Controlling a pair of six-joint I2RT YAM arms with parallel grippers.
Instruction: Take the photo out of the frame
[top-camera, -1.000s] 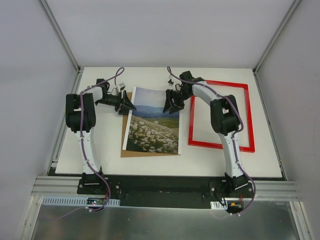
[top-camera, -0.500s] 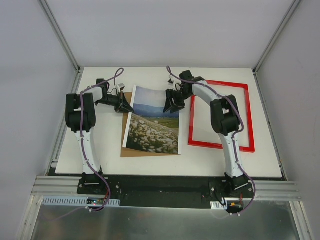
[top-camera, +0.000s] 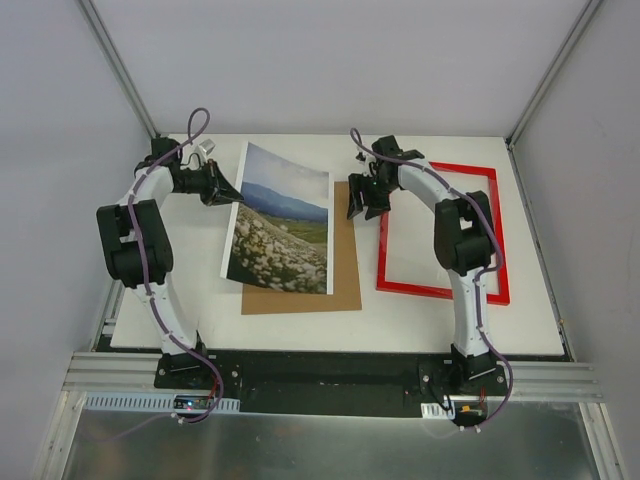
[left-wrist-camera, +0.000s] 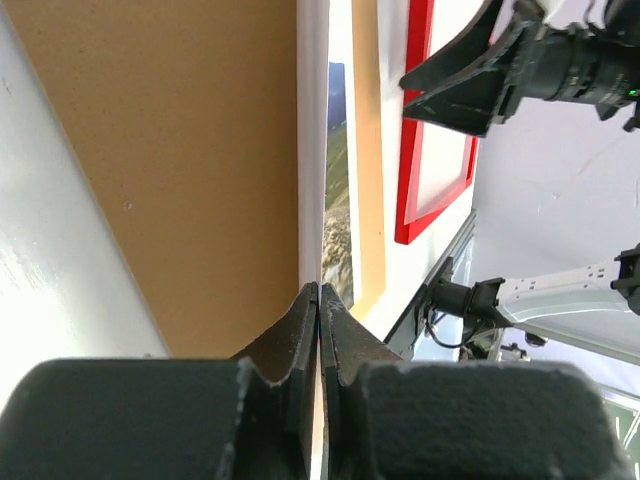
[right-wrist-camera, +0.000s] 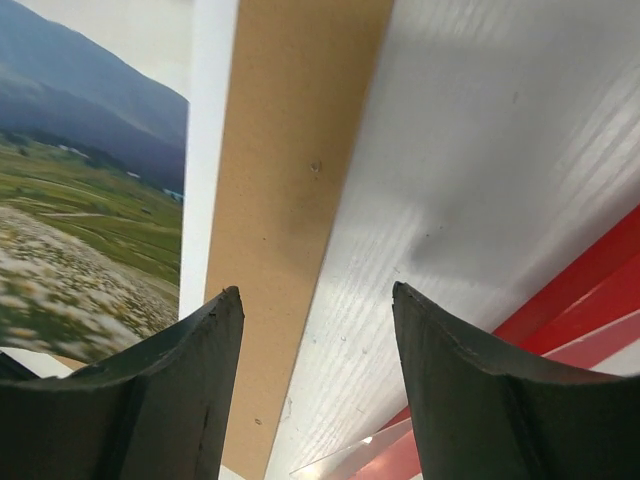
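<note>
The photo (top-camera: 280, 230), a mountain meadow print, stands tilted with its left edge raised above the brown backing board (top-camera: 346, 262). My left gripper (top-camera: 226, 190) is shut on that raised edge; in the left wrist view the jaws (left-wrist-camera: 320, 292) pinch the thin sheet (left-wrist-camera: 337, 215) edge-on. The red frame (top-camera: 441, 292) lies flat on the table to the right, apart from the photo. My right gripper (top-camera: 364, 206) hovers open over the board's right edge (right-wrist-camera: 290, 150), with nothing between its fingers (right-wrist-camera: 315, 295). The frame's red bar (right-wrist-camera: 590, 285) shows at lower right in the right wrist view.
The white table (top-camera: 200, 300) ends at a black rail along the near edge. Grey enclosure walls and metal posts (top-camera: 130, 80) stand close on the left, right and back. A clear pane's corner (right-wrist-camera: 350, 455) sticks out by the frame.
My left gripper has shut on the photo's left edge and swung back and left, lifting the print and sliding it leftwards off the board. The right gripper has drawn a little right, off the photo.
</note>
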